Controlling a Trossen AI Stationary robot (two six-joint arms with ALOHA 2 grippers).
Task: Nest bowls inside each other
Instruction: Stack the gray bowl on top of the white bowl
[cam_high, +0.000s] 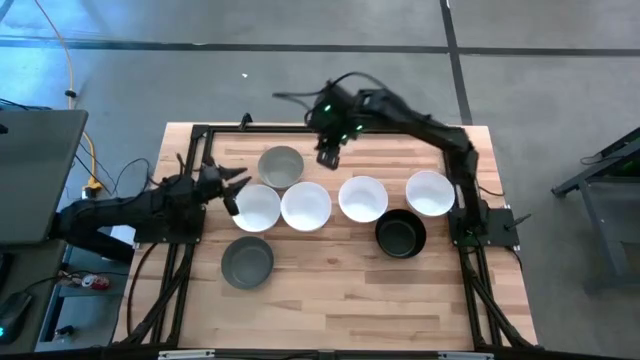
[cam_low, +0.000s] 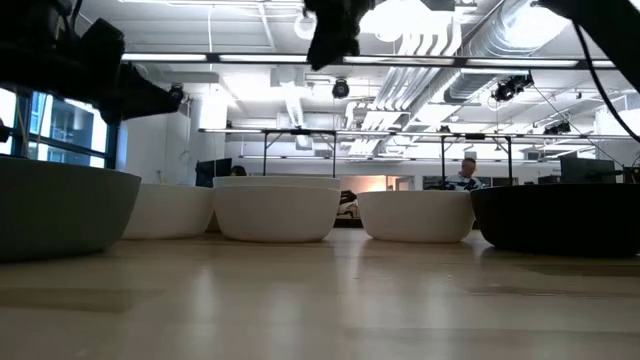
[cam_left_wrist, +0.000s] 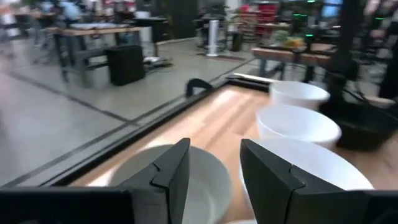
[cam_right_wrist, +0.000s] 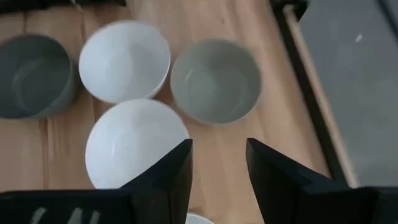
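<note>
- Worktop: light wood, carrying 7 visible bowls, all upright and none nested.
- Landmark: the black bowl, near the right side of the worktop.
- 4 white bowls form a row beside and behind the landmark. The first white bowl sits just behind the black bowl, toward the right arm's base. The second white bowl is just beside the black bowl on its left-rear side. The third white bowl lies farther left of the black bowl. The fourth white bowl is farthest left of it in the row and touches, or nearly touches, the third.
- Rear grey bowl: well left of the black bowl, behind the row, just behind the third and fourth white bowls.
- Front grey bowl: well left of the black bowl, in front of the fourth white bowl.
- Left pincer: far left of the black bowl, at the outer edge of the fourth white bowl. Fingers parted, holding nothing. In the left wrist view its fingers frame a bowl rim.
- Right pincer: raised above the worktop, behind and left of the black bowl, just right of the rear grey bowl. Fingers parted, holding nothing.
</note>
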